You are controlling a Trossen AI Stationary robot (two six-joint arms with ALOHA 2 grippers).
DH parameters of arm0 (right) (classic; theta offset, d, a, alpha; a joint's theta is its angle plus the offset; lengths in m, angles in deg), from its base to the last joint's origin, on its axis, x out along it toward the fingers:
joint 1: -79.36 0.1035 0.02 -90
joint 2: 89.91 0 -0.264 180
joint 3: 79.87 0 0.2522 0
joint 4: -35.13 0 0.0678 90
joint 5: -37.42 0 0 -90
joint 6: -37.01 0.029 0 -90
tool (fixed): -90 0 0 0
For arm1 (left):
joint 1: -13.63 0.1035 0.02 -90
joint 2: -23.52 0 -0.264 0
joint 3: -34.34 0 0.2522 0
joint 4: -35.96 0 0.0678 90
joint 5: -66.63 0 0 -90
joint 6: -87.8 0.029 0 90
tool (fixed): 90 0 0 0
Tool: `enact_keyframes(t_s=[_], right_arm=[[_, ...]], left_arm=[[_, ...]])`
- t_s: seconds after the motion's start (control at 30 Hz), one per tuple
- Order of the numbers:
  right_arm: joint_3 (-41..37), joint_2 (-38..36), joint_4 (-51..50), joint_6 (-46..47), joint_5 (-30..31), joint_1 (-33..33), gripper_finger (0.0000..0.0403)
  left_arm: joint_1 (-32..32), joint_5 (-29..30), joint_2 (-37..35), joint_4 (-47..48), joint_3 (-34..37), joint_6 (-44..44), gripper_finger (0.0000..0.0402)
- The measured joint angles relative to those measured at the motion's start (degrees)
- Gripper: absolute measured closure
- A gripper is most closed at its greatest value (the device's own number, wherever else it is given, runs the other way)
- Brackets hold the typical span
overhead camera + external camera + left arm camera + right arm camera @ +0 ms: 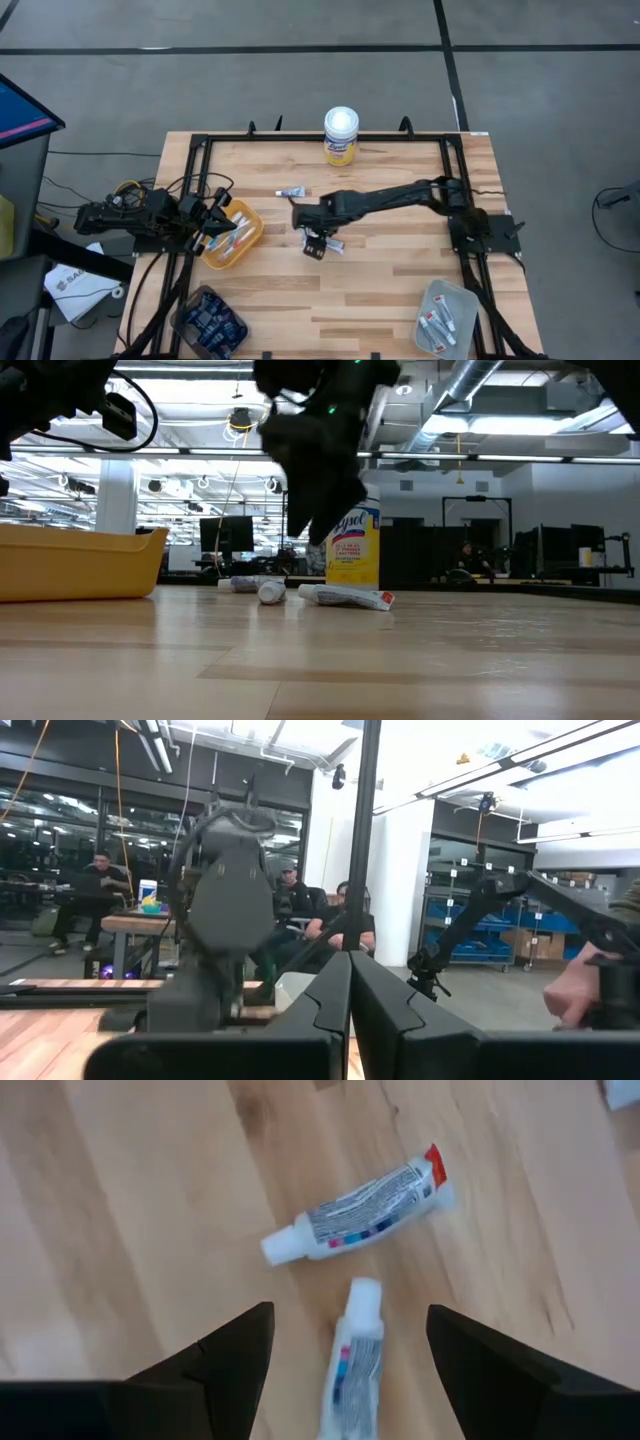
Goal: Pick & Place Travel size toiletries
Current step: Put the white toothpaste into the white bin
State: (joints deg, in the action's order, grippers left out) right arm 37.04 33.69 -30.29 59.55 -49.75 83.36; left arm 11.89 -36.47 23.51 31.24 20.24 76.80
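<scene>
The desk (390,270) is pale wood planks. On it stand a yellow canister (341,136) at the far edge, a yellow tray (249,237) at left, a grey tray (446,318) and a blue bin (209,322) near the front; loose tubes (292,192) lie mid-desk.

white tubes (355,1215), blue-red marks | yellow tray (236,240) | yellow canister (341,138), white lid
</scene>
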Motion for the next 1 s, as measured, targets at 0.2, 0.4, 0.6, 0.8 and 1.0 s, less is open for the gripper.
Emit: enact_keyframes(t_s=[0.2,0.4,0.6,0.8,1.0], right_arm=[[3.8,5.8,-3.2,-4.4,0.0,-1.0,0.0148],[3.3,7.1,-1.4,-5.0,-0.2,-2.4,0.0148],[2.8,7.0,-1.6,-5.9,-1.0,-3.7,0.0148],[1.2,7.0,1.7,-5.8,-2.0,-3.3,0.0148],[-2.1,7.0,2.4,-4.9,-2.0,-3.4,0.0148]], left_arm=[[0.0,0.0,0.0,0.0,0.0,0.0,0.0400],[0.0,0.0,0.0,0.0,0.0,0.0,0.0400],[0.0,0.0,0.0,-0.1,0.0,0.0,0.0400],[0.0,0.0,0.0,-0.1,0.0,0.0,0.0400],[0.0,-0.1,0.0,0.0,0.0,0.0,0.0400]])
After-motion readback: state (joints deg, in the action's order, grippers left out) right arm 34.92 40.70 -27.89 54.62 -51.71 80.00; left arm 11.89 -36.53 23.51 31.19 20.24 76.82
